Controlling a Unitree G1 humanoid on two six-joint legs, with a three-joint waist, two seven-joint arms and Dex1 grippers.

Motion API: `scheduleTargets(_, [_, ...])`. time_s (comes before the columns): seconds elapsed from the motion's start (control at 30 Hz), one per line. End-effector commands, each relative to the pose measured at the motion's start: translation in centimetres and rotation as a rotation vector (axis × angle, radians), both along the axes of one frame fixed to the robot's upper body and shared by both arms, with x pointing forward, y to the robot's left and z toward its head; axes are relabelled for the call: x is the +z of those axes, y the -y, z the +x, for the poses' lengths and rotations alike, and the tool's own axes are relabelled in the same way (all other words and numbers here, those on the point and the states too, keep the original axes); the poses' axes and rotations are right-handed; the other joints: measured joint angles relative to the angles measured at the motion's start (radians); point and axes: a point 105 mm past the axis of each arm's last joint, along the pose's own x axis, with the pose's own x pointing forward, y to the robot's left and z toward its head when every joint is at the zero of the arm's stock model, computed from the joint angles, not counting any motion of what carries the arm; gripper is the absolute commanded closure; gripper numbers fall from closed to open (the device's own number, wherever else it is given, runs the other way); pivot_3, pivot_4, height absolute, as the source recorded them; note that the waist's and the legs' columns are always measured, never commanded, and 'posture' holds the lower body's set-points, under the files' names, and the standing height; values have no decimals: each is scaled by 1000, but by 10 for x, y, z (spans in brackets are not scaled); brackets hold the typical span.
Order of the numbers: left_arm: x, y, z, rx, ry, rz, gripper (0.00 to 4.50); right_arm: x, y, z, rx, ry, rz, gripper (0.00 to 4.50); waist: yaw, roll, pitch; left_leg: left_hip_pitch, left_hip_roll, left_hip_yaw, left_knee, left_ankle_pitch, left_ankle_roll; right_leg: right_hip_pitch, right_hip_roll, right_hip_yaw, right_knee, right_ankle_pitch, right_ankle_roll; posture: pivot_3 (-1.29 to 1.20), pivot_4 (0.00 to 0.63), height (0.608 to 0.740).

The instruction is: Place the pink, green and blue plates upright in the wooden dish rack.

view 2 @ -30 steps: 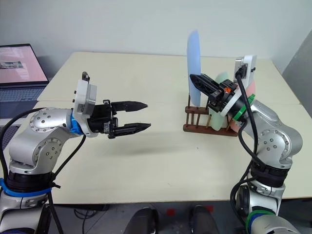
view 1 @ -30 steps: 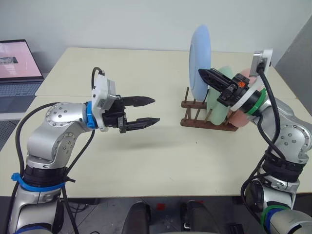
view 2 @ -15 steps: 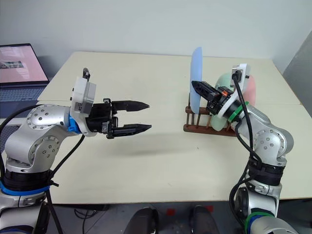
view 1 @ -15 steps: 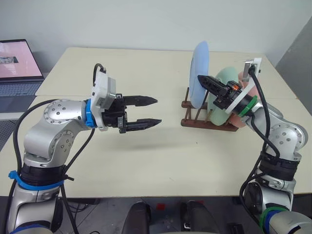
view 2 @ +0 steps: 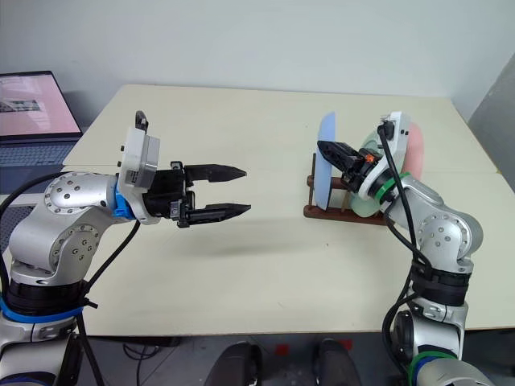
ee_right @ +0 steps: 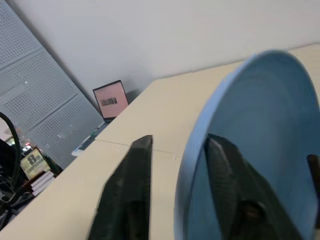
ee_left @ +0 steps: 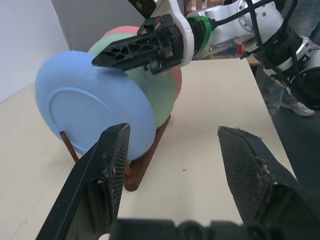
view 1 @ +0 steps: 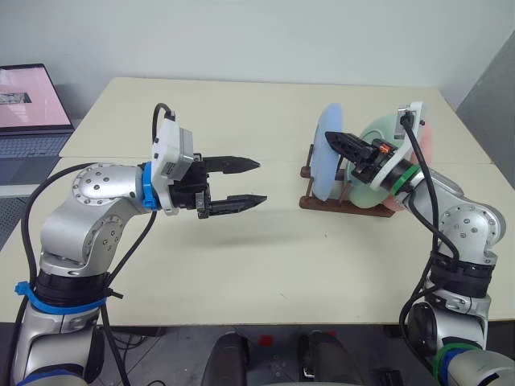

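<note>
Matte plastic, light and stiff but likely slippery, the blue plate [view 1: 326, 162] is stood in the rack [view 1: 344, 201] beside green [view 1: 378, 161] and pink [view 1: 424, 145], its rim straddled by the loosened right gripper [view 1: 339, 142]; the left gripper [view 1: 245, 182] is spread empty.

A cream table [view 1: 241, 265] is sitting against a plain pale wall [view 1: 241, 32], with an open laptop [view 1: 28, 112] glowing pink beside it.

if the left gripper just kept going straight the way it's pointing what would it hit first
Probably the blue plate. The left gripper, open and empty, points across the table toward the wooden dish rack, and its wrist view faces that plate; height alignment is uncertain, so it might pass above.
</note>
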Motion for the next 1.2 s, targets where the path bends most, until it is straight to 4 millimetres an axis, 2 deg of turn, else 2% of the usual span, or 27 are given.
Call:
scheduleTargets(0.03, [4, 3, -3, -10, 39, 1, 1456, 39, 6, -9, -52, 191, -68, 1540, 0, 0, 0, -1, 0, 0, 0, 0, 0, -1, 0, 0, 0, 0, 0, 0, 150, 740])
scheduleTargets(0.17, [3, 4, -3, -10, 39, 2, 1456, 62, 19, -16, -94, 302, -173, 144, 1, 0, 0, -2, 0, 0, 0, 0, 0, -2, 0, 0, 0, 0, 0, 0, 150, 740])
scheduleTargets(0.23, [2, 4, -3, -13, 36, 3, 1456, 74, 28, -26, -69, 354, -249, 144, 2, 0, 0, -3, 0, 0, 0, 0, 0, -3, 0, 0, 0, 0, 0, 0, 150, 740])
scheduleTargets(0.33, [0, 5, -5, -23, 30, 10, 1456, 72, 41, -42, -24, 374, -412, 144, 6, 0, 0, -5, 0, 0, 0, 0, 0, -4, 0, -1, -1, 0, 0, 0, 150, 740])
scheduleTargets(0.43, [-4, 6, -7, -35, 30, 28, 1456, 67, 55, -53, -7, 361, -552, 752, 7, 0, 0, -6, 0, 0, 0, 0, 1, -5, 0, -1, -2, 0, 0, 0, 150, 740])
scheduleTargets(0.57, [-8, 9, -10, -59, 20, 35, 1456, 47, 87, -69, -12, 279, -843, 2176, 8, 0, 0, -8, -1, 1, 1, -1, 1, -7, 0, 0, -2, 0, 1, 0, 150, 740])
scheduleTargets(0.77, [-10, 14, -9, -80, 24, 37, 1456, 35, 109, -61, -77, 286, -1030, 4417, 0, 0, 0, -6, -1, 1, 2, 0, 1, -7, 0, 2, 0, -3, 6, 0, 150, 740])
scheduleTargets(1.0, [-13, 18, -10, -85, 26, 32, 1456, 17, 116, -46, -106, 303, -1165, 4468, 2, 0, 0, -6, -1, 1, 2, 0, 1, -7, 0, 2, 1, -2, 6, 0, 150, 740])
scheduleTargets(1.2, [-13, 18, -10, -80, 29, 27, 1456, 13, 117, -42, -96, 309, -1202, 4468, 3, 0, 0, -7, -1, 1, 2, 0, 1, -7, 0, 2, 0, -2, 6, 0, 150, 740])
